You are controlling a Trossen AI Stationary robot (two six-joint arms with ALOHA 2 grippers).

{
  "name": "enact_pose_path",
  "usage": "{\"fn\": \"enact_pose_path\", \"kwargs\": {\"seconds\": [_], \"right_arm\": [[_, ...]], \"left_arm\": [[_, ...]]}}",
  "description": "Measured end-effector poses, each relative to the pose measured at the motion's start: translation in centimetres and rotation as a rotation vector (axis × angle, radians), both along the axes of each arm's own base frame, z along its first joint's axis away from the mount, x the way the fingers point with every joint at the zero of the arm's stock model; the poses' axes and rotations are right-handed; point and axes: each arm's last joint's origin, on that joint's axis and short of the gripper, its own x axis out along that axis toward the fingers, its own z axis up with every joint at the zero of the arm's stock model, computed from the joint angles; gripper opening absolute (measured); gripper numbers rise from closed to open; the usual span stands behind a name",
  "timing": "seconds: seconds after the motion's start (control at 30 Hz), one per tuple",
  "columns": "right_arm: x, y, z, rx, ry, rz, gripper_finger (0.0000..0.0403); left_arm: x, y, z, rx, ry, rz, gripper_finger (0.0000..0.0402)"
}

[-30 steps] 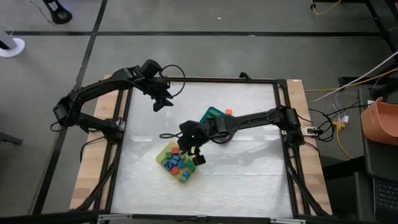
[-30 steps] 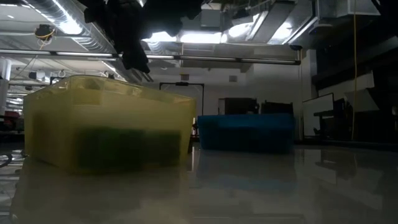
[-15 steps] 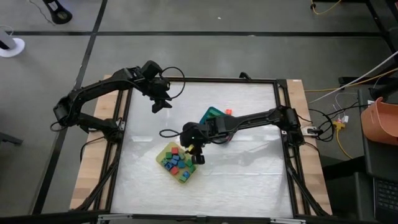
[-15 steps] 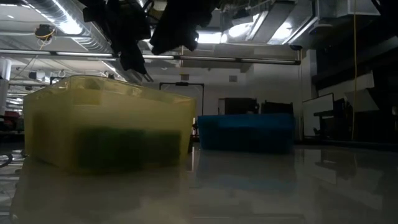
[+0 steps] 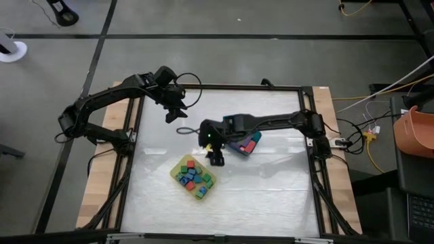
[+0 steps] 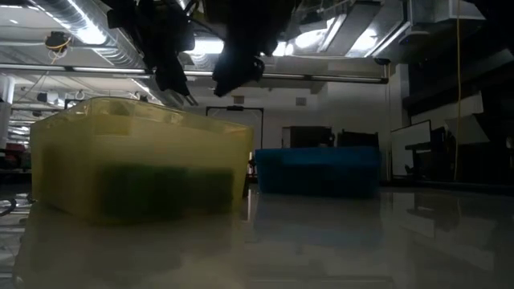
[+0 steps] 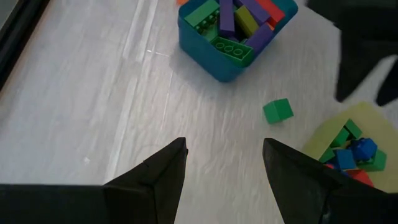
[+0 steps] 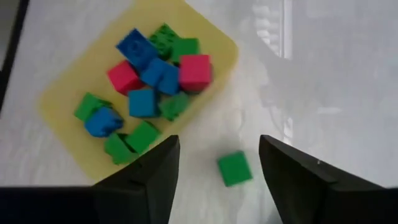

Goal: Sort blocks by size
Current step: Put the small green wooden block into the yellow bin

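The yellow tray [image 5: 193,177] holds several short blocks, green, blue and red [image 8: 149,93]. Longer blocks, purple, green, red and yellow [image 7: 239,22], fill the teal-blue tray [image 5: 244,144]. One green cube [image 8: 235,168] lies flat on the table between the two trays, also seen in the left wrist view [image 7: 277,110]. My right gripper [image 8: 217,149] hangs open above this cube, beside the yellow tray's far edge, touching nothing. My left gripper [image 7: 224,146] hovers open over the table's far left [image 5: 173,112].
The black table frame [image 5: 135,129] runs along the left side near my left arm. A dark cable [image 5: 183,130] hangs in the air beside my right gripper. Bare white table surface [image 5: 271,190] stretches to the right of the yellow tray.
My right gripper has moved from above the yellow tray toward the table's far edge and now hangs just off the tray's far side. Its arm has swung across the teal-blue tray, which still shows only in part. My left arm has kept still.
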Motion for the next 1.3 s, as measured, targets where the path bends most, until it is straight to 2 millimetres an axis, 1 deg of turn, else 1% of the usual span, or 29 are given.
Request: {"fn": "enact_pose_path", "kwargs": {"seconds": [0.3, 0.43, 0.53, 0.63, 0.8, 0.93, 1.07, 1.23, 1.3], "right_arm": [[-0.5, -4.7, -0.3, -0.034, 0.053, -0.027, 0.0217], [-0.8, -5.6, -0.6, -0.037, 0.079, -0.028, 0.0216], [-0.8, -5.4, -1.1, -0.046, 0.106, 0.004, 0.0216], [-0.5, -4.7, -2.0, -0.058, 0.127, 0.043, 0.0216], [0.2, -3.2, -4.1, -0.058, 0.163, 0.118, 0.0216], [0.8, -2.4, -5.8, -0.075, 0.185, 0.171, 0.0216], [1.2, -2.3, -7.2, -0.044, 0.204, 0.185, 0.0216], [1.7, -2.4, -7.5, -0.046, 0.174, 0.184, 0.0216], [1.8, -2.4, -8.0, -0.044, 0.181, 0.185, 0.0216]], "left_arm": [[0.0, 0.0, 0.0, 0.003, -0.001, -0.003, 0.02], [0.0, 0.0, 0.0, 0.003, -0.001, -0.004, 0.02], [0.0, 0.0, 0.0, 0.004, -0.001, -0.004, 0.02], [0.0, 0.0, 0.0, 0.005, -0.002, -0.004, 0.02], [0.1, 0.0, 0.0, 0.008, -0.006, -0.004, 0.02], [0.1, 0.1, 0.0, 0.011, -0.009, -0.005, 0.02], [0.1, 0.1, 0.1, 0.011, -0.01, -0.005, 0.02], [0.1, 0.1, 0.1, 0.012, -0.012, -0.005, 0.02], [0.1, 0.1, 0.1, 0.014, -0.013, -0.005, 0.02]]}}
